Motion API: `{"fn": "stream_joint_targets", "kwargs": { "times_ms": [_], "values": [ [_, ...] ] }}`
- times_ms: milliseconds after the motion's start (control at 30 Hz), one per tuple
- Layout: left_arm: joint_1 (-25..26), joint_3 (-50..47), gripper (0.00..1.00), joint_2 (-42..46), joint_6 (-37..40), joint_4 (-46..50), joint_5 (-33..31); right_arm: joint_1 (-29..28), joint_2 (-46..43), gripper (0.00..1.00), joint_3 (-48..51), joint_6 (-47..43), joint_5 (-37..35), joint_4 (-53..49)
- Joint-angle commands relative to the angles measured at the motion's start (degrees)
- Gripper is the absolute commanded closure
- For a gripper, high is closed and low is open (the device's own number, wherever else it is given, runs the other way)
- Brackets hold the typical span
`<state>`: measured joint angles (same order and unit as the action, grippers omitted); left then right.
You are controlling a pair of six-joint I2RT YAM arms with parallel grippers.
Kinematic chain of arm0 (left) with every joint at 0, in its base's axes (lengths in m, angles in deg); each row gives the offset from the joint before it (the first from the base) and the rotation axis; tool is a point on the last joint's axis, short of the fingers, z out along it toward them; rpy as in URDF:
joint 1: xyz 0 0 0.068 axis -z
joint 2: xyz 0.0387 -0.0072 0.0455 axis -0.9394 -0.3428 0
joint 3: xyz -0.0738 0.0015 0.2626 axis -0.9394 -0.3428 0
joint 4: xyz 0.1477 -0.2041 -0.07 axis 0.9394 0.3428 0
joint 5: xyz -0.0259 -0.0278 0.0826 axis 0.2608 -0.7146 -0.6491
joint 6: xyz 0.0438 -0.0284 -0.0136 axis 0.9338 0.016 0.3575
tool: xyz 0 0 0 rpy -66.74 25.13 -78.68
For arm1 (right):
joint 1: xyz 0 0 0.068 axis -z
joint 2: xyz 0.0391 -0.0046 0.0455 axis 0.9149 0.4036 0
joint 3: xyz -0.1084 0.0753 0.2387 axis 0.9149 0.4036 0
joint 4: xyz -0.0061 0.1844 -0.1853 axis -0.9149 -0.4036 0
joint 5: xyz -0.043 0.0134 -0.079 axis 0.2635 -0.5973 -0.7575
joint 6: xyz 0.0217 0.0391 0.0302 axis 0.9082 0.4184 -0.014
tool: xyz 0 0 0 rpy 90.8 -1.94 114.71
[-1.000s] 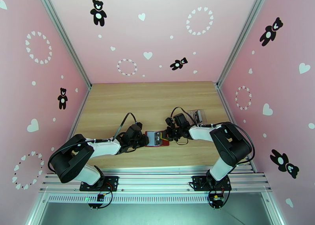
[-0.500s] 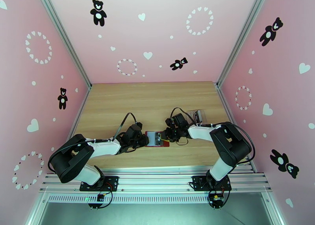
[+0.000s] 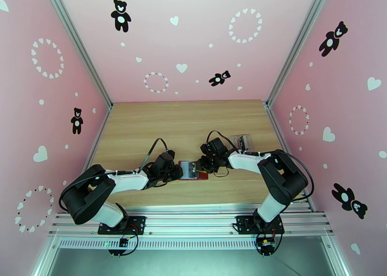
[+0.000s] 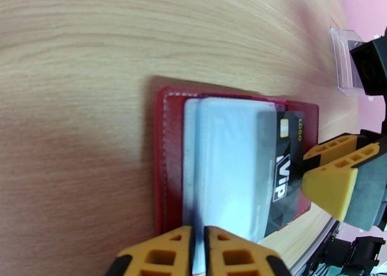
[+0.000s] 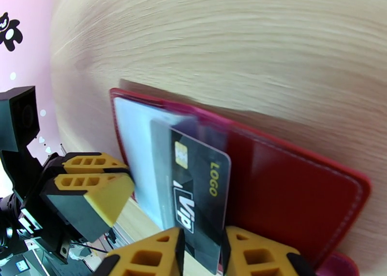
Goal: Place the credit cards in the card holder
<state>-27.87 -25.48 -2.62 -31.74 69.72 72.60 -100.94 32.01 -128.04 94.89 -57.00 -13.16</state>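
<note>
The dark red card holder (image 3: 203, 175) lies open on the wood between both arms. My left gripper (image 4: 198, 250) is shut on the edge of its grey inner pocket (image 4: 227, 166). A black credit card (image 5: 198, 190) marked VIP sits partly inside that pocket, its near end sticking out. My right gripper (image 5: 202, 257) has its fingers slightly apart, with the card's free end lying in the gap. From above, the left gripper (image 3: 178, 170) and the right gripper (image 3: 200, 167) meet over the holder from opposite sides. The holder's red cover (image 5: 290, 190) lies flat to the right.
A clear plastic case (image 3: 242, 141) sits behind the right forearm and also shows as the clear case (image 4: 346, 64) past the holder. Pink walls enclose the wooden table (image 3: 184, 122) on three sides. Bare wood stretches behind and left of the holder.
My right gripper has shifted a little to the left and toward the holder, and the card sits deeper over the pocket. The left arm has not moved.
</note>
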Motion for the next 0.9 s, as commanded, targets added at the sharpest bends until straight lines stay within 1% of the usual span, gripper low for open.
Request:
{"fn": "stream_joint_targets", "kwargs": {
  "times_ms": [0, 267, 633, 800, 867],
  "values": [
    [0.28, -0.36, 0.85, -1.91, 0.08, 3.88, -1.36, -1.41, 1.88, 0.72, -2.15, 0.48, -1.35, -1.56],
    [0.42, -0.54, 0.85, -1.59, -0.13, 3.72, -1.27, -3.90, 4.60, 0.72, -4.64, 1.47, -1.97, -1.12],
    [0.45, -1.33, 0.83, 0.13, -0.31, 3.06, -0.82, -6.30, 5.86, 0.73, -6.63, 2.00, -1.97, -1.01],
    [0.45, -1.37, 0.81, 1.76, -0.24, 4.02, -1.33, -6.31, 5.06, 0.73, -6.80, 1.04, -3.94, -2.91],
    [0.41, -1.33, 0.77, 3.01, -0.14, 4.89, -1.65, -6.31, 4.65, 0.73, -6.89, 0.94, -4.17, -3.29]
  ]
}}
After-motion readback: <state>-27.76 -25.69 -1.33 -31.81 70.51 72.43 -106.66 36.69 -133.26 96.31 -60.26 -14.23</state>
